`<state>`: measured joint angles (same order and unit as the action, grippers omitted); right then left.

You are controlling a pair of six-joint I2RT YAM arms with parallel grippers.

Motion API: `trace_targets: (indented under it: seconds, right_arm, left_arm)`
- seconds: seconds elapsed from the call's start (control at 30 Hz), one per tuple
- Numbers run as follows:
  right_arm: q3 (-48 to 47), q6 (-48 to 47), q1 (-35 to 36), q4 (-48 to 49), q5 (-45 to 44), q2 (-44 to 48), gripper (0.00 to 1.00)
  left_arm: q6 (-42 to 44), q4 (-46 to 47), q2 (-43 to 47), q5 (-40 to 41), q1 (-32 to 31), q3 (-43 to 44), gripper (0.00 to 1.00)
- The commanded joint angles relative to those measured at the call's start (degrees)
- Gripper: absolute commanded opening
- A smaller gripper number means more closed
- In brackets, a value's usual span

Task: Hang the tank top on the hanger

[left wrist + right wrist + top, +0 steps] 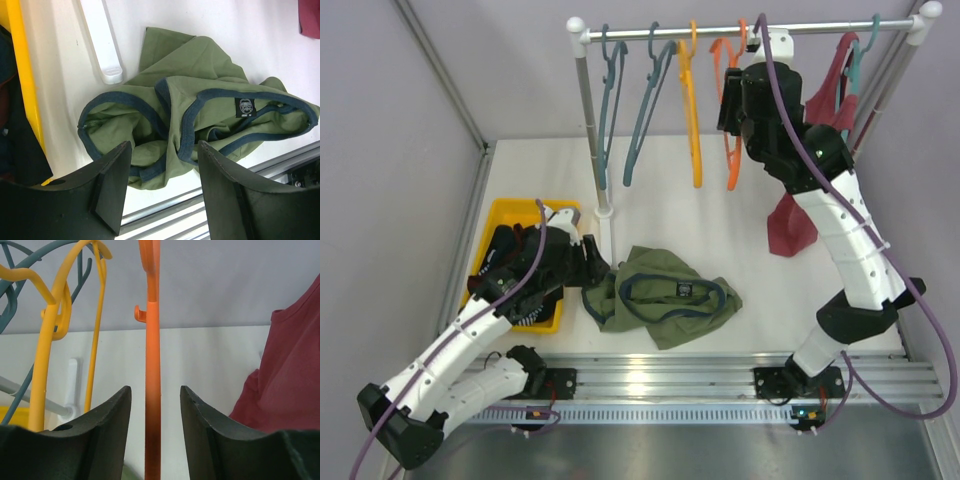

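Olive tank top (200,65) w/ blk face-logo label (245,107)

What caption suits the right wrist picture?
Right end effector open around the orange hanger, dark red top beside.

hanger (152,365) hook cropped, label (245,107) print — unreadable

Teal hangers (610,105), amber hanger (41,370), red top (790,230) on rail (750,30); tray (505,207), likely clothes (503,248)
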<state>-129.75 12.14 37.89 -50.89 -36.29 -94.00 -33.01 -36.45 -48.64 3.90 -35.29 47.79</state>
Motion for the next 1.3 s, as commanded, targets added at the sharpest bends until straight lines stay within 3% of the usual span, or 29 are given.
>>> trace_targets:
  seconds: [0.0, 0.27, 0.73, 1.27]
  right_arm:
    - [-0.41, -0.89, -0.54, -1.22, 0.35, 1.19, 0.43]
    - [-0.5, -1.51, -1.94, -1.4, 3.94, 0.66, 0.32]
    - [-0.06, 0.07, -6.33, -0.7, 12.65, 0.57, 0.28]
    - [-0.32, -0.19, -6.69, -1.75, 12.56, -0.92, 0.19]
  left_arm:
    - [0.41, 2.78, -0.22, -0.65, -0.13, -0.68, 0.61]
    - [0.32, 2.61, 0.3, -0.21, -0.13, -1.21, 0.61]
    - [0.32, 1.55, 1.62, 0.93, -0.04, -1.38, 0.61]
    - [0.5, 1.64, 1.09, 0.93, -0.04, -1.03, 0.61]
